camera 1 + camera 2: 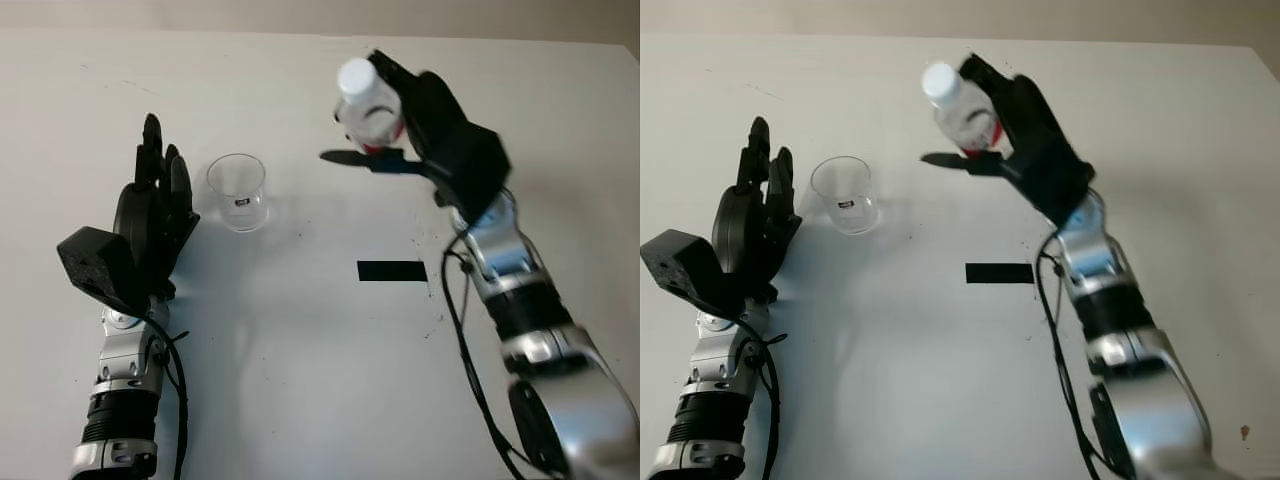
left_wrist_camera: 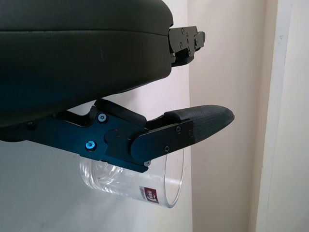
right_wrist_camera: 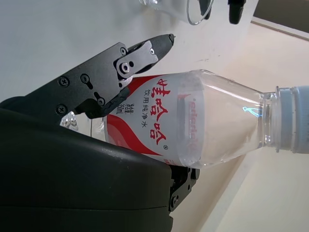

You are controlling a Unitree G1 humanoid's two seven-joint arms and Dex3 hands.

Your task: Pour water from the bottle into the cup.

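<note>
While right hand (image 1: 420, 140) grips, bottle (image 1: 368, 105) upright-ish, capped

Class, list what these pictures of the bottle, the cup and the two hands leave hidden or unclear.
1. Water level in the bottle: right wrist view, label and right hand cover the body.
2. Whether the cap is sealed: too small, cut by the edge in the right wrist view.
3. Cup base: left wrist view, hidden by the left hand, open beside it.
</note>
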